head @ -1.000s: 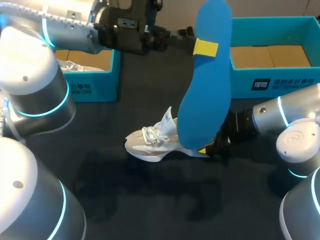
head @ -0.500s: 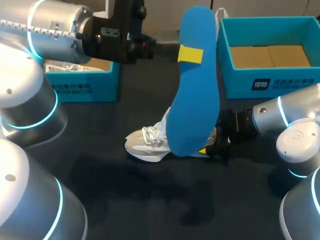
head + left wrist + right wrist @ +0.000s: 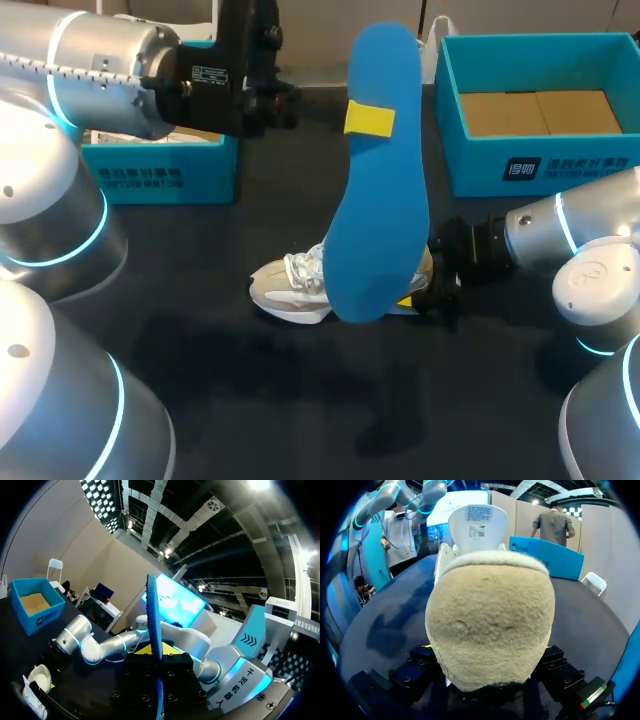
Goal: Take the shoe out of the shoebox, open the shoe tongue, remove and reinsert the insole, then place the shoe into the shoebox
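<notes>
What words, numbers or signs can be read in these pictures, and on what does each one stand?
Right shoebox, front wall: "得物" in white on a black square; dark print beside it, too small to read.
Left shoebox, front wall: dark print, too small to read.
Left arm's wrist sticker: too small to read.
Shoe tongue label: blurred, not readable.
Insole: no text.

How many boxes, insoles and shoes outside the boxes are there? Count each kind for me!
Shoeboxes: 2, the left shoebox and the right shoebox
Blue insole: 1
White shoe outside the boxes: 1
Total: 4
</notes>
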`<state>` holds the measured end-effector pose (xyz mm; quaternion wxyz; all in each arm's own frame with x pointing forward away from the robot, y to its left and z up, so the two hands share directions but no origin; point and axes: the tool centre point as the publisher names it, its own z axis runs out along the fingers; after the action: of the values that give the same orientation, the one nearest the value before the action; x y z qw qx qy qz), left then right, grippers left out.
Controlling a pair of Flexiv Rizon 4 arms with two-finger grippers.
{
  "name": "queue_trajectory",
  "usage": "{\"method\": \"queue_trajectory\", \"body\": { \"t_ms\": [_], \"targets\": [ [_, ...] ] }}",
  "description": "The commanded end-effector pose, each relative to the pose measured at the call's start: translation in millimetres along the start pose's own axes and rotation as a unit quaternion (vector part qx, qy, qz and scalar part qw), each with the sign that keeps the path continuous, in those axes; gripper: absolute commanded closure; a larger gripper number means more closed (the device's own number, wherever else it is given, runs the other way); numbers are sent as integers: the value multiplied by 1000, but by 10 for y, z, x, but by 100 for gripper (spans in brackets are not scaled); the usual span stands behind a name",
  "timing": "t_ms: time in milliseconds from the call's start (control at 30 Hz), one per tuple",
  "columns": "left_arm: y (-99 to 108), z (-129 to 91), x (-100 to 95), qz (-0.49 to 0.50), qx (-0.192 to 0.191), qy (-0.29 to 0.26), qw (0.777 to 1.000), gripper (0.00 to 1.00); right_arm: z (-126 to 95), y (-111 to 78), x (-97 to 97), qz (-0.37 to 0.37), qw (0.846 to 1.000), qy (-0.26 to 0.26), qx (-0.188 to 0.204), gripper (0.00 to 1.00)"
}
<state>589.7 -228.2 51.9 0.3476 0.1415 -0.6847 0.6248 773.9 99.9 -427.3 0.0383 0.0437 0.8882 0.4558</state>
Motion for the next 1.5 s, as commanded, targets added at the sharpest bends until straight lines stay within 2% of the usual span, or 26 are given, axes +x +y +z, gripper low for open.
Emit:
{"method": "queue_trajectory", "body": {
  "t_ms": [33,300,333,367,833,1233,1500],
  "targets": [
    [6,3,1,0,0,0,1000,100,37,-20,-3,0,1000,0,3,100],
    [6,3,1,0,0,0,1000,100,37,-20,-3,0,1000,0,3,99],
    [6,3,1,0,0,0,1000,100,37,-20,-3,0,1000,0,3,69],
    [6,3,1,0,0,0,1000,100,37,-20,-3,0,1000,0,3,0],
    [6,3,1,0,0,0,1000,100,20,-17,-16,-2,1000,0,2,0],
    [6,3,1,0,0,0,1000,100,-92,-53,-79,5,1000,9,-21,0],
    [6,3,1,0,0,0,1000,100,-98,-55,-84,11,1000,11,-13,0]
  ]
}}
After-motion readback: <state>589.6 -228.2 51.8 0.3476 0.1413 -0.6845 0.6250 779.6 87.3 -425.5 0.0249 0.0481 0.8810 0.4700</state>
